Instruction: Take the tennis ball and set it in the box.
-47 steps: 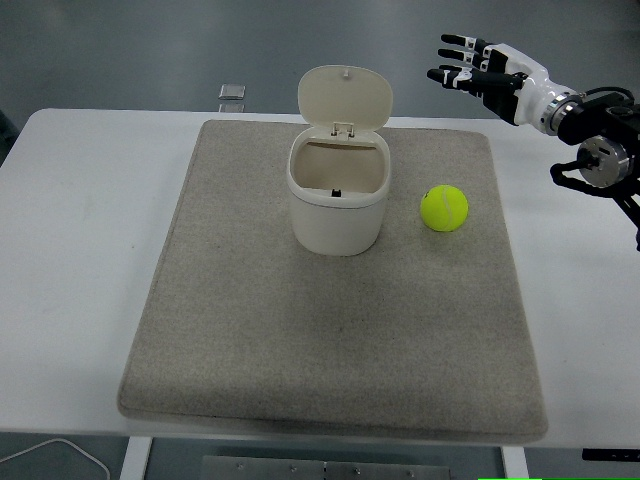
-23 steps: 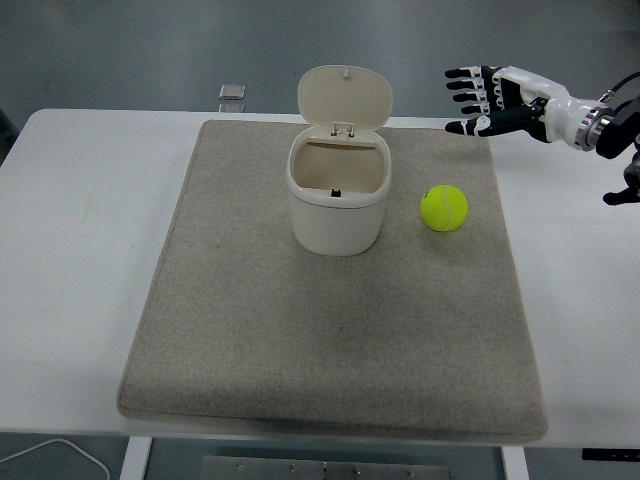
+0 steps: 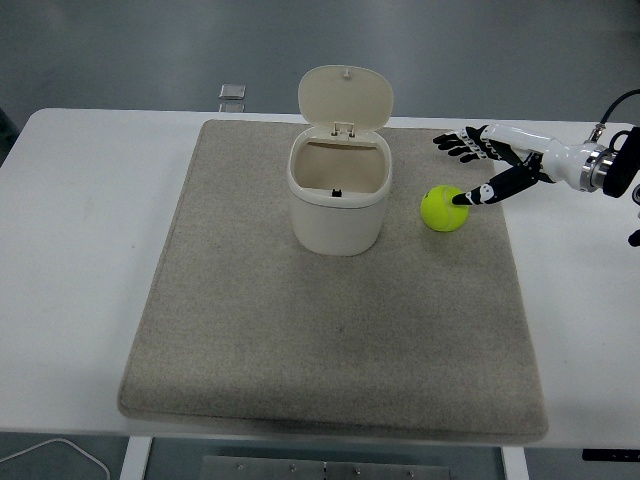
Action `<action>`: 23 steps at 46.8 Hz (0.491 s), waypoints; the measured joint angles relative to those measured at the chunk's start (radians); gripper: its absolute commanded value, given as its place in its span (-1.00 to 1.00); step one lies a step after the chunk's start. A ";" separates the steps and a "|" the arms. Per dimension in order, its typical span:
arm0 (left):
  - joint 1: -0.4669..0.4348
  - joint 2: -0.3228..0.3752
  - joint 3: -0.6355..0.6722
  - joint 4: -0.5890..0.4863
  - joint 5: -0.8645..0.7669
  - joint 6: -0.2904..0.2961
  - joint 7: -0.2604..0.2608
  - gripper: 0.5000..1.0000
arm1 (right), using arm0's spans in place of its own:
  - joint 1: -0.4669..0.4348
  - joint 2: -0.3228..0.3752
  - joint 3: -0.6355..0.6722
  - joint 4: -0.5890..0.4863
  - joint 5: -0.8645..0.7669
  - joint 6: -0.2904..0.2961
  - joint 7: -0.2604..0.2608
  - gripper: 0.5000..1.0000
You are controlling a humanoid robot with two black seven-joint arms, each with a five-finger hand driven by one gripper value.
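tennis ball (image 3: pixel 443 209): on the grey mat (image 3: pixel 330 350), just at 3 o'clock of the open-lidded box (image 3: pixel 338 200), apart from it | right hand (image 3: pixel 495 160): reaches in low from 3 o'clock, palm turned toward the ball | fingers (image 3: pixel 455 145): spread, gripping nothing; thumb tip seemingly touches the ball | white surface (image 3: pixel 80 250) under the mat

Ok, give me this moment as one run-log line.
phase: reach | right robot hand: open, thumb at yellow tennis ball | ball: on grey mat, not grasped | cream lidded box: lid up | left: not in view
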 measured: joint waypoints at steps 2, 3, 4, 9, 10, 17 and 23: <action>0.000 0.000 0.000 0.000 0.000 0.000 0.000 0.99 | -0.007 0.001 0.000 0.000 -0.009 -0.011 0.003 0.65; 0.000 0.000 0.000 0.000 0.000 0.000 0.000 0.99 | -0.012 0.001 0.000 -0.001 -0.014 -0.018 0.005 0.65; 0.000 0.000 0.000 0.000 0.000 0.000 0.000 0.99 | -0.015 0.002 -0.001 -0.001 -0.020 -0.022 0.005 0.65; 0.000 0.000 0.000 0.000 0.000 0.000 0.000 0.99 | -0.027 0.008 -0.002 -0.001 -0.063 -0.045 0.007 0.65; 0.000 0.000 0.000 0.000 0.000 0.000 0.000 0.99 | -0.032 0.009 -0.002 -0.001 -0.074 -0.051 0.007 0.65; 0.000 0.000 0.000 0.000 0.000 0.000 0.000 0.99 | -0.049 0.015 -0.002 -0.003 -0.106 -0.081 0.009 0.65; 0.000 0.000 0.000 0.000 0.000 0.000 0.000 0.99 | -0.060 0.029 -0.003 -0.005 -0.127 -0.095 0.009 0.65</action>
